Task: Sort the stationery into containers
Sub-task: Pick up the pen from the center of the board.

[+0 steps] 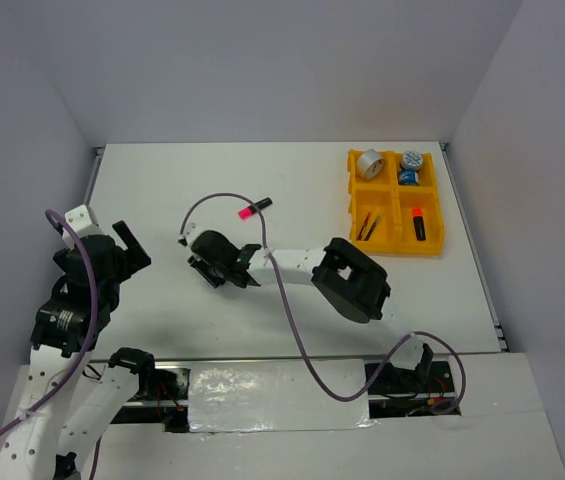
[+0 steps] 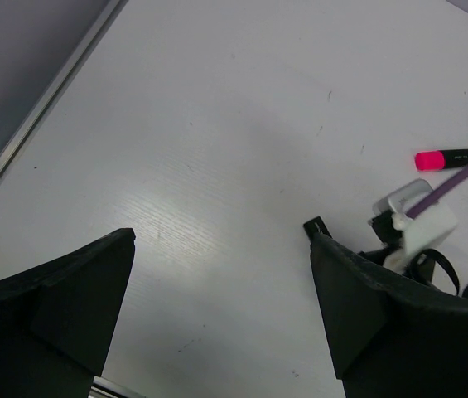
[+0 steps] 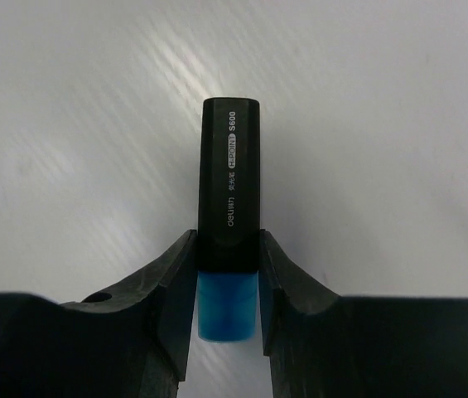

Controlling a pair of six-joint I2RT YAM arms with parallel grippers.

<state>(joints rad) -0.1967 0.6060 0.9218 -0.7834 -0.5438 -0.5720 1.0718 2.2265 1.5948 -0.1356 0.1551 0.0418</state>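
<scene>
Where the top view takes in the whole white table [image 1: 162,190], eight pieces of stationery can be counted: three highlighters, two tape rolls, one tape ring and two pens. One yellow-orange plastic tray [image 1: 394,203] with four square open compartments stands at the far right. Its far-left cell holds the silver tape ring [image 1: 368,165], and its far-right cell holds both blue-and-white tape rolls [image 1: 411,158], one behind the other. The near-left cell has the two thin pens [image 1: 367,226] lying side by side, and the near-right cell has the orange-capped highlighter [image 1: 418,223]. The pink-capped highlighter [image 1: 253,209] lies loose on the table, well apart from the tray.

The right gripper [image 3: 228,278] reaches to mid-table, its two black fingers [image 3: 176,286] pressed against both sides of the blue-capped highlighter [image 3: 229,207]. They clamp it where the cap meets the barrel, and the barrel points away from the wrist over the tabletop. The left gripper [image 2: 221,240] hangs over the left part of the table with its jaws spread wide, holding and touching nothing.

The highlighter barrels are stubby, flat-sided and matte black with white print, and the blue cap is translucent. The tabletop is smooth with a faint grain. A purple cable [image 1: 292,320] loops along the right arm.
</scene>
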